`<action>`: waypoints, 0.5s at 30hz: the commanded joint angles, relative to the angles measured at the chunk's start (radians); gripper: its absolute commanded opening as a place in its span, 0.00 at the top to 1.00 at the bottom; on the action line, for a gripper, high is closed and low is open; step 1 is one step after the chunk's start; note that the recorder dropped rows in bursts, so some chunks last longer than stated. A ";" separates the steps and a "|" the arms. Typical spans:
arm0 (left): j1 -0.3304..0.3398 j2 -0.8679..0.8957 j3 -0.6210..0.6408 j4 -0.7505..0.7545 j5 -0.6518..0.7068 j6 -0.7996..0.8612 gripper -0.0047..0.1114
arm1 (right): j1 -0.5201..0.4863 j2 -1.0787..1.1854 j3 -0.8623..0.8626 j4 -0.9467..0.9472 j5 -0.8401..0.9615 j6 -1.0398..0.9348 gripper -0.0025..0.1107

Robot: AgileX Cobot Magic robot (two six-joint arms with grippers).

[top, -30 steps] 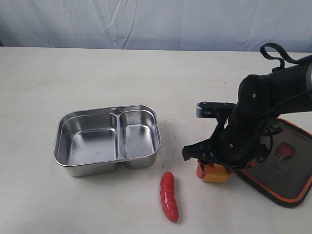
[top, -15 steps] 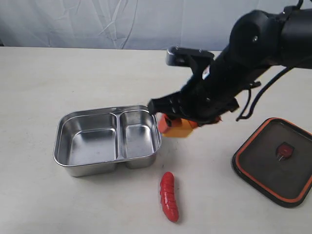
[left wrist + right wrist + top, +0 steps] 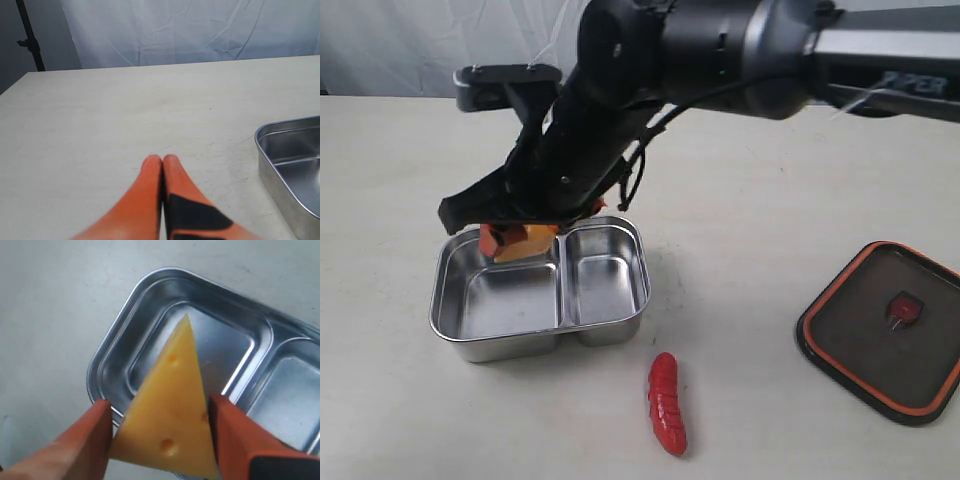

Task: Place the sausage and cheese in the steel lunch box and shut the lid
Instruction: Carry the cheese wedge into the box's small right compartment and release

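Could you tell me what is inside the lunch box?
Nothing visible: both compartments of the lunch box show bare steel. The cheese hangs above the larger one in the right gripper, covering its back corner.

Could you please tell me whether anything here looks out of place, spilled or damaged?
Nothing stands out. The shiny two-compartment steel lunch box sits level and empty, the glossy red toy sausage lies beside it, the dark tinted lid with orange rim lies flat, and the right gripper holds the yellow cheese wedge above the box.
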 commanded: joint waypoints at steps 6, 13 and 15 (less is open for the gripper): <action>-0.012 -0.008 0.002 0.003 -0.008 0.000 0.96 | 0.035 0.136 -0.139 -0.067 0.118 -0.010 0.99; -0.012 -0.008 0.002 0.003 -0.008 0.000 0.96 | 0.035 0.127 -0.138 -0.190 0.145 0.061 0.99; -0.012 -0.008 0.002 0.003 -0.008 0.000 0.96 | 0.035 0.127 -0.138 -0.243 0.168 0.107 0.99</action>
